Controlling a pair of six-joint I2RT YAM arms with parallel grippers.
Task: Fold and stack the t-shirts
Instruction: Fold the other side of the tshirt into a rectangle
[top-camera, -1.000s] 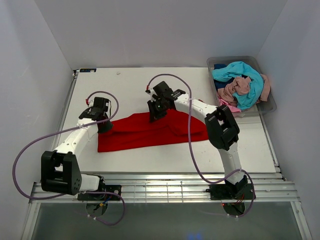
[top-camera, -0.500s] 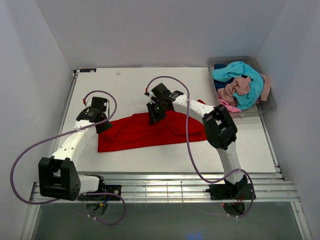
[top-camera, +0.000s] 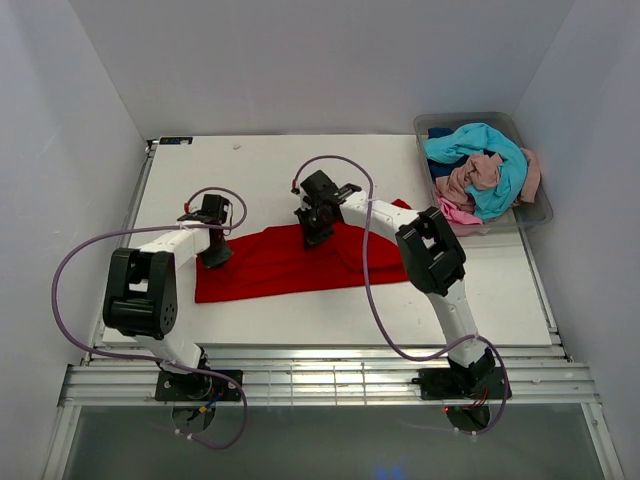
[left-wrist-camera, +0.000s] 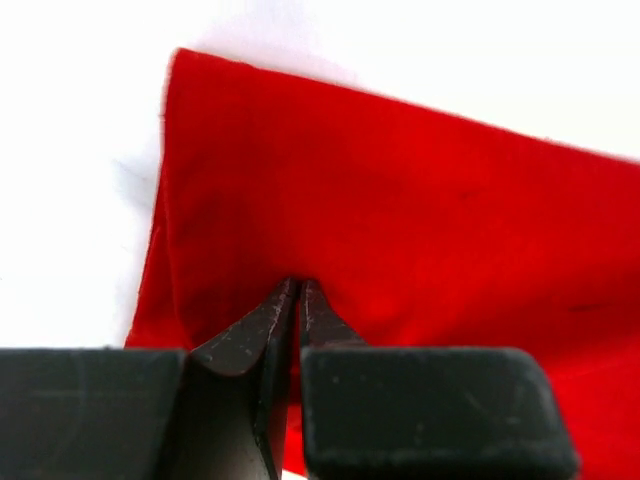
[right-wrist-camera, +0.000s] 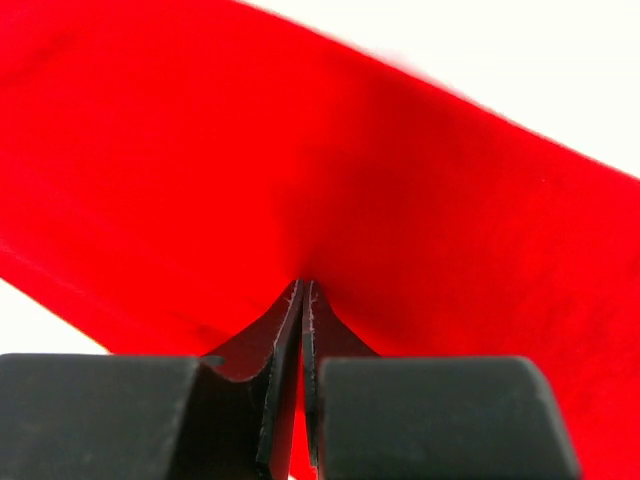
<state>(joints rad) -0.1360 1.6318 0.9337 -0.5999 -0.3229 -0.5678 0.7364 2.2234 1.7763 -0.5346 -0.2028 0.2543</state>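
The red t-shirt (top-camera: 300, 262) lies as a long band across the middle of the white table (top-camera: 260, 170). My left gripper (top-camera: 213, 250) is at its upper left corner, shut on the red cloth (left-wrist-camera: 380, 210). My right gripper (top-camera: 312, 233) is at its top edge near the middle, shut on the red cloth (right-wrist-camera: 330, 170). In both wrist views the jaws are pressed together with a pinch of red fabric between them. The other t-shirts, turquoise (top-camera: 480, 150), dusty pink (top-camera: 472, 180), bright pink (top-camera: 455, 210) and dark blue (top-camera: 440, 133), lie heaped at the back right.
The heap of shirts fills a clear grey plastic bin (top-camera: 530, 215) at the table's back right corner. White walls close in the left, back and right. Purple cables loop from both arms. A metal rail runs along the near edge.
My left arm has swung in, its gripper moving down onto the shirt's left corner. My right gripper has stayed on the top edge, shifting slightly. The shirt's left end has stayed in place.
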